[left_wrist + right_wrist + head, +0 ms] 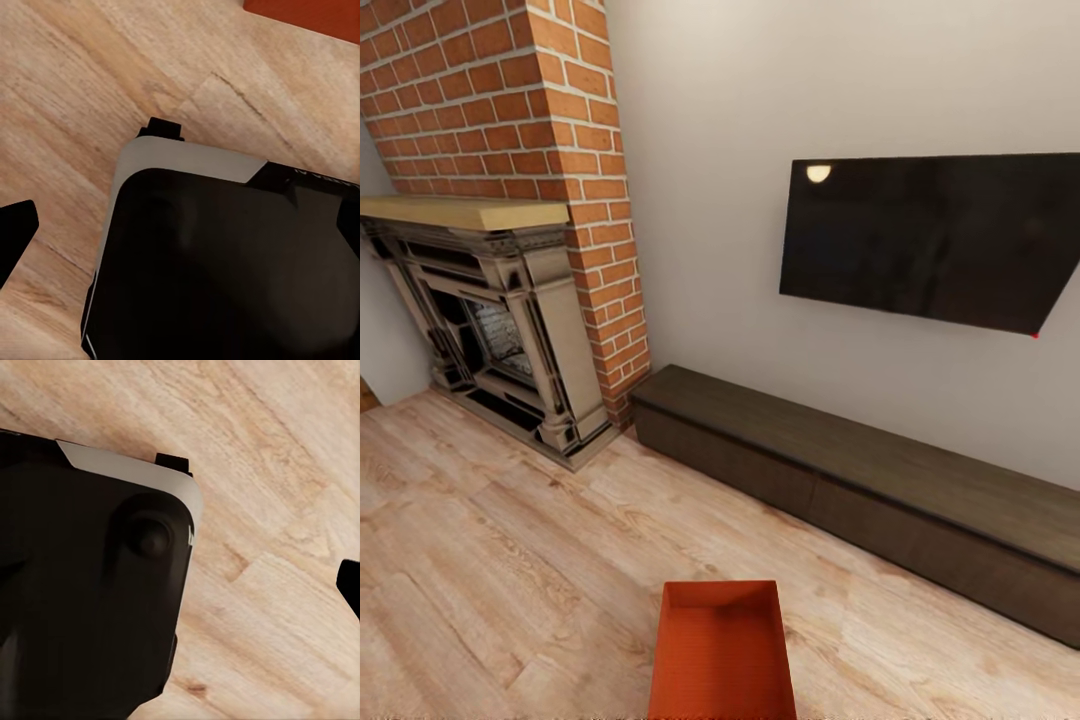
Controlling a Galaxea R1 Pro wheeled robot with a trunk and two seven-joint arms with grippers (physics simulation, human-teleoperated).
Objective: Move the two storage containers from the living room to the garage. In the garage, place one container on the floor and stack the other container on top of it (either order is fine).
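Head view has one orange-red storage container (724, 652) sitting open-topped on the light wood plank floor (490, 560), near the low dark cabinet (880, 490) under the black TV (935, 240), with the brick fireplace (510, 330) off to the left. Wrist views give dark robot bodywork over planks; I cannot tell how far either gripper is open, nor that either holds anything. An orange-red corner (315, 13) edges the left wrist view

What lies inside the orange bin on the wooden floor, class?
Inside the storage container the head view shows only its own orange-red base and inner walls. Its near end is cut off by the picture's edge, so that part cannot be checked.
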